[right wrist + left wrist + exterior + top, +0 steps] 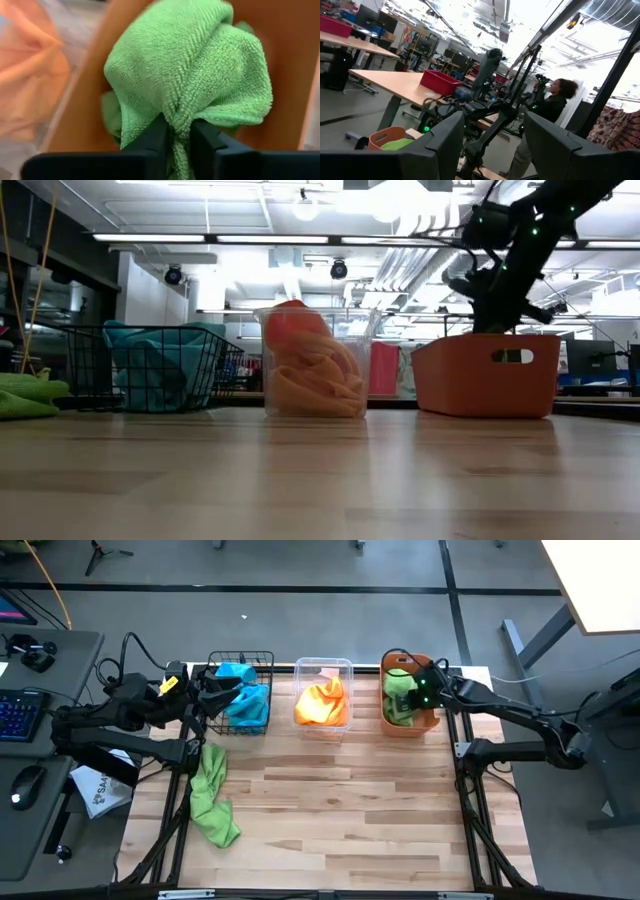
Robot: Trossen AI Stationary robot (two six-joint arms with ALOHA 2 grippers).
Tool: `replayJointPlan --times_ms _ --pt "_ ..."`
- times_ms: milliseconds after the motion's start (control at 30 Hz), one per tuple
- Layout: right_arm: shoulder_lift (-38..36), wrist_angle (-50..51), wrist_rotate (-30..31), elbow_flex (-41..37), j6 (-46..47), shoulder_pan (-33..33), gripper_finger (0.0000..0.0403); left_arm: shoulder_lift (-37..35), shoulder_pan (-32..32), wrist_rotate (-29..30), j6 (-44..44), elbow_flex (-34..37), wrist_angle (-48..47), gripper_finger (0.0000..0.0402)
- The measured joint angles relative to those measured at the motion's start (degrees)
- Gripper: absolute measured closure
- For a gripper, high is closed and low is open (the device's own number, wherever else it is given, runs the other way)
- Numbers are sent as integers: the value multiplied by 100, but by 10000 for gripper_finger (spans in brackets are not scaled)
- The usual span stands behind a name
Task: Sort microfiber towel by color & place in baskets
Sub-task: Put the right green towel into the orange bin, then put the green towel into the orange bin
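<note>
My right gripper (418, 692) stands over the orange plastic bin (433, 723), shut on a lime green towel (190, 75); more green cloth lies in the bin beneath it. The black wire basket (262, 660) holds turquoise towels (246, 698). Orange towels (322, 702) fill the clear tub (322, 664). Another green towel (210, 795) lies crumpled on the table near its left edge. My left gripper (492, 150) is open high above the table, holding nothing. My right gripper pinches a bunched fold of the green towel (181, 131) between its two fingers (152, 142), coming from above and pointing down into the orange bin. The towel bulges out past the fingertips, and whether it rests on the cloth below I cannot tell.
The three containers stand in a row along the table's far edge. In the low view the orange bin (487, 375) is at the right, with my right arm (505, 270) reaching down behind its rim. The table's wooden top (340, 810) stretches toward the near edge. A person (547, 107) stands in the room beyond.
</note>
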State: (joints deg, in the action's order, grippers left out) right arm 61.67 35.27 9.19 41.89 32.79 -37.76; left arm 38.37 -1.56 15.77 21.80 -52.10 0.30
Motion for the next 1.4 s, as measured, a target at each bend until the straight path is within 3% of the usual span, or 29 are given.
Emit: replayJointPlan --times_ms 467,600,700,833,933,1100,1200,1400 --pt "-4 1568 36 1522 -627 0 129 2 0 98 -146 2 94 208" --pt "-22 1728 -599 1750 -670 2 101 318 4 771 470 -3 120 208" --pt "-65 1619 -1189 1774 -609 110 95 844 0 88 805 -9 -184 208" --pt "-172 1495 -1289 1774 -558 400 94 1686 -149 -1313 1230 -557 -1915 209" --pt "-290 1278 -1295 1774 -372 595 93 2249 -482 -1985 1406 -1171 -4094 209" --pt "-484 985 -1119 1774 -106 867 93 2870 -1529 -1660 2615 -1276 -7033 209" --pt "-527 985 -915 1774 -24 976 93 3103 -2133 -1628 3972 -876 -7768 209" --pt "-509 987 -861 1774 42 1056 93 3363 -3042 -2461 5586 64 -7665 209"
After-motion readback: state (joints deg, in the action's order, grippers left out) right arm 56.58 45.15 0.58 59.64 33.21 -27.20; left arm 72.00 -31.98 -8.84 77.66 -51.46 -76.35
